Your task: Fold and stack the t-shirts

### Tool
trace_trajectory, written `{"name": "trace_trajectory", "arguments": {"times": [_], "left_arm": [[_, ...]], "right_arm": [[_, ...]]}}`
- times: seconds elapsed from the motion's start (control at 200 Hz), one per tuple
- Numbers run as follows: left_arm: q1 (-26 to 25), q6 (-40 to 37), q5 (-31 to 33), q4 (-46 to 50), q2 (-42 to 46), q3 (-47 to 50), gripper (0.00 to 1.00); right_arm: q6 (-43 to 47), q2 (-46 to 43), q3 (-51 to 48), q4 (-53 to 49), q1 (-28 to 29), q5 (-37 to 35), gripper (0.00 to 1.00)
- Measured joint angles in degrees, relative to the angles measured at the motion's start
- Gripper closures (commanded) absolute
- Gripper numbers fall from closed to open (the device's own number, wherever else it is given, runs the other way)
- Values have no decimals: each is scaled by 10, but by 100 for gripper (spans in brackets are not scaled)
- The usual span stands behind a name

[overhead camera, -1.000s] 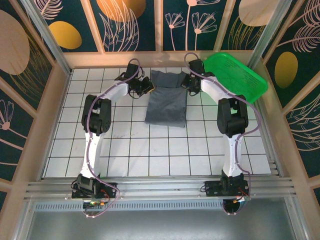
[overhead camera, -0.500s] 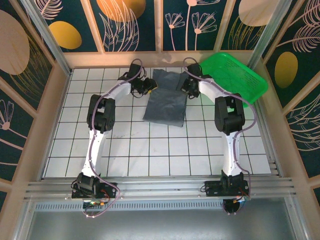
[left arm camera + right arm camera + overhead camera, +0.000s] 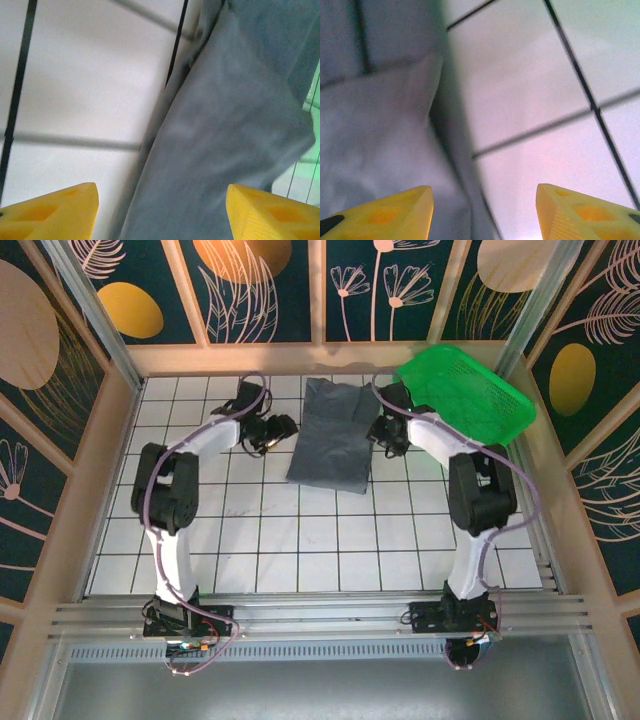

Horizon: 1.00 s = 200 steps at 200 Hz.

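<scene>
A folded slate-grey t-shirt [image 3: 332, 436] lies flat on the white tiled table [image 3: 300, 540] at the back centre. My left gripper [image 3: 283, 427] is just off its left edge, open, with nothing between the yellow fingertips [image 3: 55, 212]; the cloth [image 3: 220, 150] lies below and ahead of them. My right gripper [image 3: 379, 430] is at the shirt's right edge, open as well, with the cloth edge [image 3: 375, 150] under its left fingertip [image 3: 385, 215] and bare tile under the other.
A bright green mesh basket [image 3: 465, 392] stands tilted at the back right corner, close behind the right arm. Wooden walls [image 3: 330, 358] bound the table at the back and sides. The tiles nearer the arm bases are bare.
Both grippers have let go of the shirt's far corners and opened. Each has drawn outward and a little nearer, away from the cloth. The shirt now lies flat with its top part laid out.
</scene>
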State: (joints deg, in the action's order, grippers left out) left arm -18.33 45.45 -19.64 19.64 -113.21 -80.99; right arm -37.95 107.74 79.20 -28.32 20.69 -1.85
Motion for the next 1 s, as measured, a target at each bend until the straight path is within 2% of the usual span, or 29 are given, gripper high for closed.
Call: {"name": "trace_trajectory", "arguments": {"times": [0.09,0.205,0.375,0.5,0.746,0.816,0.896,1.001], "left_arm": [[0,25,-26,-25,43,99,31],[0,57,-52,-58,45,171,30],[-5,95,-82,-99,48,179,30],[-17,109,-89,-107,37,179,34],[-24,134,-84,-109,28,174,52],[-27,139,-84,-111,24,173,61],[-33,144,-86,-115,16,169,74],[-43,148,-91,-119,1,161,98]], "right_arm": [[-18,-50,-63,7,32,17,42],[-47,-66,-112,12,63,41,42],[-88,-64,-159,16,63,74,43],[-107,-53,-162,30,59,100,49],[-156,-36,-164,47,56,144,53],[-172,-33,-166,56,56,157,59],[-188,-29,-166,58,54,164,72],[-205,-24,-166,63,51,171,99]]}}
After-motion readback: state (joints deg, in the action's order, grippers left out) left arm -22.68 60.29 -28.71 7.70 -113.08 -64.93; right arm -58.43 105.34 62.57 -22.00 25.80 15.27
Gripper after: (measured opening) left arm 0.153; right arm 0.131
